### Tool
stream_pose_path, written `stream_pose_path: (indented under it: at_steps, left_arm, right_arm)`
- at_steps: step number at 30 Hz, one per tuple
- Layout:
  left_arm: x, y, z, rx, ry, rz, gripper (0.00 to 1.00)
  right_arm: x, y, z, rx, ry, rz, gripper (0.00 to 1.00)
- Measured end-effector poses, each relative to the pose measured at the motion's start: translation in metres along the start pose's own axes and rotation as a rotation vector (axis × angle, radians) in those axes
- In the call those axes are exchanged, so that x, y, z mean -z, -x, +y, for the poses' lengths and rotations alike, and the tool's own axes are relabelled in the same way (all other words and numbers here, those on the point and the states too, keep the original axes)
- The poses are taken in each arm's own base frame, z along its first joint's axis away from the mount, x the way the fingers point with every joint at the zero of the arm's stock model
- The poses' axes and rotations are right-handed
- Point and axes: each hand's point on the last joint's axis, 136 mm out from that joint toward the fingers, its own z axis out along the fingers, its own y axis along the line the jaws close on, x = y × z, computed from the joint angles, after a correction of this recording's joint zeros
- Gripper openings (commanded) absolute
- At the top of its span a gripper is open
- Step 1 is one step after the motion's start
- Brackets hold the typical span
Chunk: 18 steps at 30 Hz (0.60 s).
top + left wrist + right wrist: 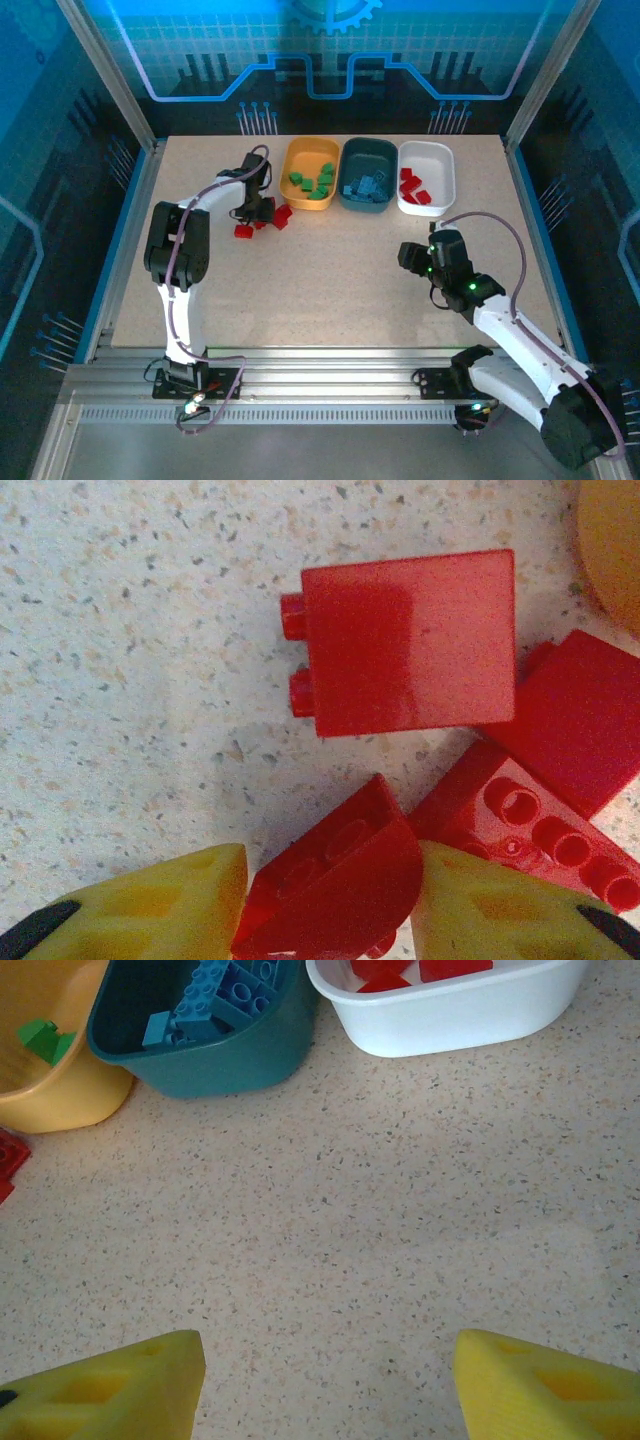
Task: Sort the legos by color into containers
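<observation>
Red lego point(335, 895) — between open fingers of left gripper point(330, 865)

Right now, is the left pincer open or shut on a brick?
Part open around a red brick: the left pincer's yellow fingers are at both its sides.

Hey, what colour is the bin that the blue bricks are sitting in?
The bin is dark teal; the right wrist view shows it best.

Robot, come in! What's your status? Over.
Left hand part open around curved red lego. Right hand open above table. Other red legos crowd beside it. White bin holds reds.
</observation>
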Motion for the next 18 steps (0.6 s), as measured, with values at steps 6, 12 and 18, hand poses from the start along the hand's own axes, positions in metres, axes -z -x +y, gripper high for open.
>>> stream_pose_path:
  at_steps: [6, 12, 18]
  left_arm:
    - [0.0, -0.005, -0.007, 0.003, -0.022, 0.017, 0.48]
    - [0.001, -0.009, -0.01, 0.012, -0.027, 0.033, 0.45]
    - [0.001, -0.012, -0.011, 0.016, -0.025, 0.045, 0.4]
  right_arm:
    - [0.0, 0.0, 0.0, 0.0, 0.001, -0.001, 0.68]
    - [0.001, 0.001, 0.0, 0.0, 0.002, -0.002, 0.68]
    - [0.001, 0.001, 0.0, 0.0, 0.002, -0.002, 0.68]
